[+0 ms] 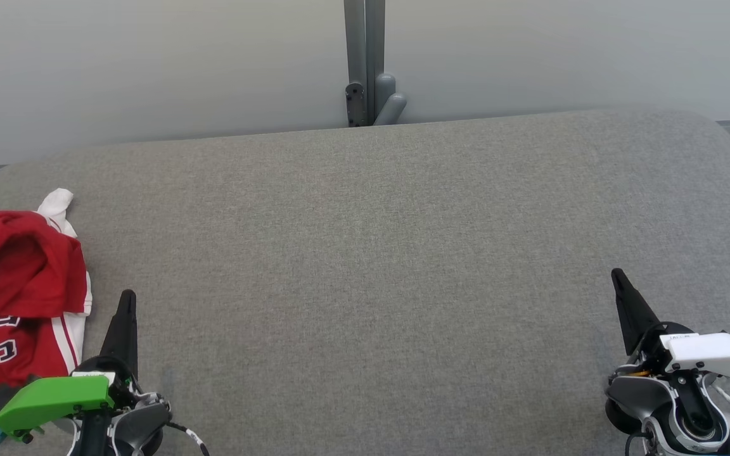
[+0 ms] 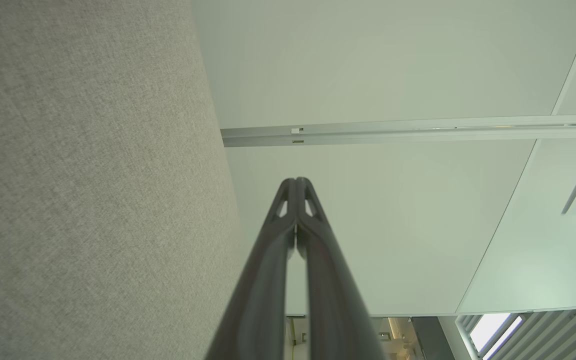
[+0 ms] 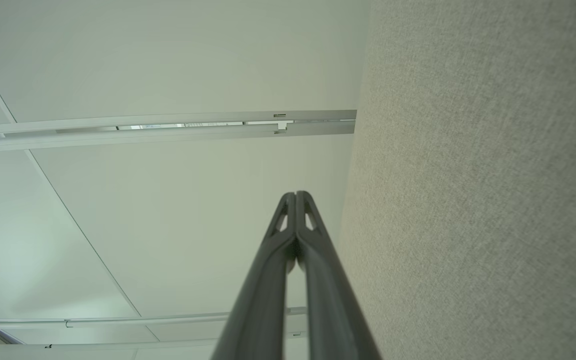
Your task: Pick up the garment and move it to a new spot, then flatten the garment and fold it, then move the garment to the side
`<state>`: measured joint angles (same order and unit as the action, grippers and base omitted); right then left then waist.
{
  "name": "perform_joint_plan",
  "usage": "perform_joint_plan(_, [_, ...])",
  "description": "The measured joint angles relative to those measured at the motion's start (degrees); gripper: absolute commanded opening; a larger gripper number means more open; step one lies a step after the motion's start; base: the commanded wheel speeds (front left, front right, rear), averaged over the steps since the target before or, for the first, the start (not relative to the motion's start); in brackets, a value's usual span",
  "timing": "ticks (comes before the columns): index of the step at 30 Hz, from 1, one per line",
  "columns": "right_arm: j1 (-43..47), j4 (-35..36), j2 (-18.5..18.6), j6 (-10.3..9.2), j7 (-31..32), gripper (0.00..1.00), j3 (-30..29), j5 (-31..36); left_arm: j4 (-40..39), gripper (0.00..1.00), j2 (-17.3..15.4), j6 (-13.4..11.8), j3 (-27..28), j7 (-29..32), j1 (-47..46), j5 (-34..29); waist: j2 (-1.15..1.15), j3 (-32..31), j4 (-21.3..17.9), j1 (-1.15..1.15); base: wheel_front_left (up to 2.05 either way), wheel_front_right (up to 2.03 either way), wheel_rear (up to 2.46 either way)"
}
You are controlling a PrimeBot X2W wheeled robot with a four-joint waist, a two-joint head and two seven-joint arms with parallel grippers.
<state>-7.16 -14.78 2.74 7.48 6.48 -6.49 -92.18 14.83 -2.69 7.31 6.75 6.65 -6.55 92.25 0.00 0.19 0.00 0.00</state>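
The crumpled red-and-white garment [image 1: 16, 297] lies at the padded table's [image 1: 365, 253] left edge, just left of the left gripper [image 1: 127, 301], whose fingers are pressed together and empty, well apart from the equally closed right gripper [image 1: 618, 278].

I have the garment [image 1: 16, 278] at the surface's [image 1: 365, 266] left edge, my left end effector [image 1: 127, 296] just beside it, my right end effector [image 1: 617, 275] well apart; a post [image 1: 365, 57] stands behind.
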Motion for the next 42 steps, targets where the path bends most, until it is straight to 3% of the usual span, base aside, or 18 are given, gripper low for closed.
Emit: perform_joint_plan(42, [0.00, 0.00, 0.00, 0.00, 0.00, 0.00, 0.00, 0.00, 0.00, 0.00, 0.00, 0.00, 0.00, 0.00, 0.00, 0.00, 0.00, 0.00, 0.00, 0.00, 0.00, 0.00, 0.00])
